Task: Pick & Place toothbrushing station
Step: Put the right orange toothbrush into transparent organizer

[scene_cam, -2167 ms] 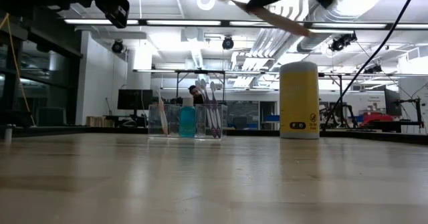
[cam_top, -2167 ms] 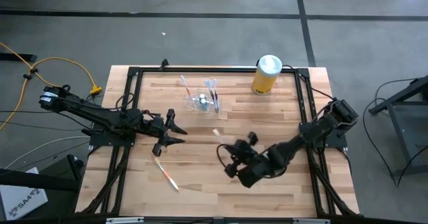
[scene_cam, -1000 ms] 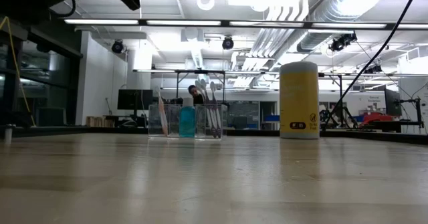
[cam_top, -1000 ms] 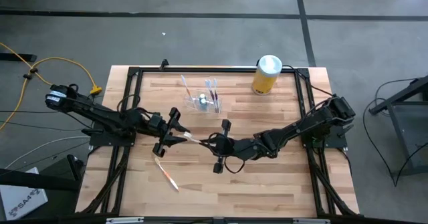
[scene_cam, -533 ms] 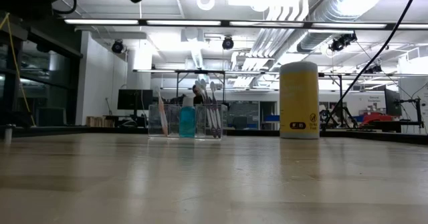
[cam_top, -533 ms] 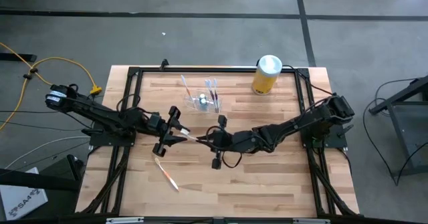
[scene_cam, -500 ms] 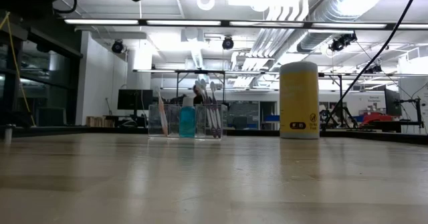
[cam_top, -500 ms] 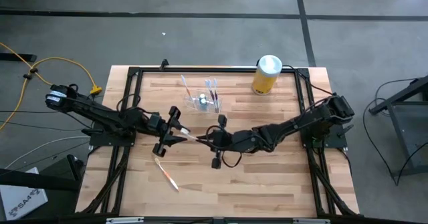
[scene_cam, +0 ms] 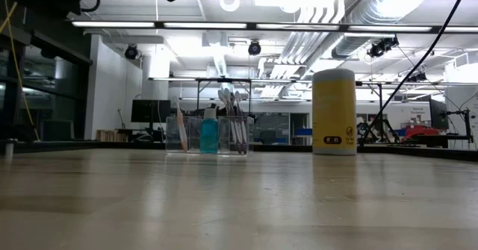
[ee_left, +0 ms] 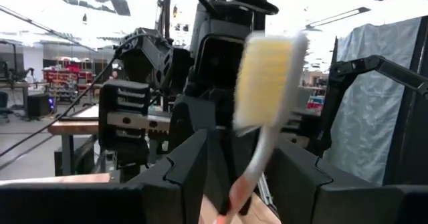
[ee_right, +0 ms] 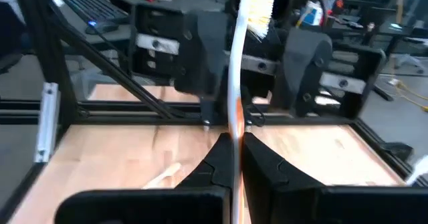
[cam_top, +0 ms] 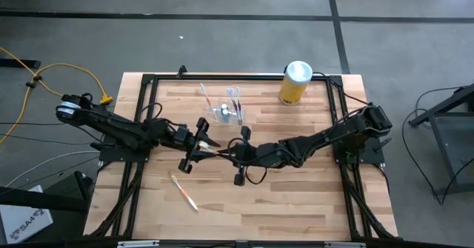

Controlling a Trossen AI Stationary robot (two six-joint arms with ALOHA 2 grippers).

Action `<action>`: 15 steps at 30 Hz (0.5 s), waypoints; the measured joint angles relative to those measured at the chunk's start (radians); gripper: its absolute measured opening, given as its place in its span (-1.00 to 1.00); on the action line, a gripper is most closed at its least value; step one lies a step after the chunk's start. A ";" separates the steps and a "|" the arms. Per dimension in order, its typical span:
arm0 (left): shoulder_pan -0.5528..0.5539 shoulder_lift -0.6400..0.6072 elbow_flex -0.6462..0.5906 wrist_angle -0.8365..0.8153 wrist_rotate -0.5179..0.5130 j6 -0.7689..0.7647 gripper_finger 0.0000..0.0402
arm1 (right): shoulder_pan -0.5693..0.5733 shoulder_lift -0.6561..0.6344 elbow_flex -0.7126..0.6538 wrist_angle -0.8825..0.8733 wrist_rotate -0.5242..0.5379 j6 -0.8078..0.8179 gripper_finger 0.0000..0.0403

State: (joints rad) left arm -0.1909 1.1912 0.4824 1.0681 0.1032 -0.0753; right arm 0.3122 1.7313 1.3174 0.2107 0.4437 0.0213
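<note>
The toothbrushing station (cam_top: pixel 225 112) is a small clear holder with several brushes and a blue bottle (scene_cam: pixel 209 135). It stands on its base at the table's far middle. My right gripper (cam_top: pixel 232 154) is shut on a white toothbrush (cam_top: pixel 216 152) above the table's middle. My left gripper (cam_top: pixel 198 146) is open. Its fingers stand on either side of the brush's bristle end (ee_left: pixel 267 67) without touching it. A second toothbrush (cam_top: pixel 184 192) lies flat near the front left. My right gripper pinches the toothbrush's handle at its orange part (ee_right: pixel 235 120) between its two fingers. The fingers come level from the table's right. The brush sticks out past the fingertips toward the table's left, with the bristle head (ee_right: pixel 257 7) foremost. It is lifted clear of the table.
A yellow canister with a white lid (cam_top: pixel 295 82) stands at the far right, and also shows in the low view (scene_cam: pixel 334 112). A black frame (cam_top: pixel 237 77) runs along the table's edges. Bare wood lies in front of both grippers.
My left gripper has moved toward the table's right, staying open. Its fingers now stand around the brush's head. My right gripper, carrying the toothbrush, has moved a little toward the table's left and then kept still.
</note>
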 joint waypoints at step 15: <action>-0.009 -0.012 0.001 -0.035 -0.032 0.019 -0.31 | 0.031 0.000 0.000 -0.053 0.127 -0.008 -0.98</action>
State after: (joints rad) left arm -0.2001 1.1793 0.4839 1.0329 0.0715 -0.0564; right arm 0.3431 1.7313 1.3174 0.1574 0.5703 0.0133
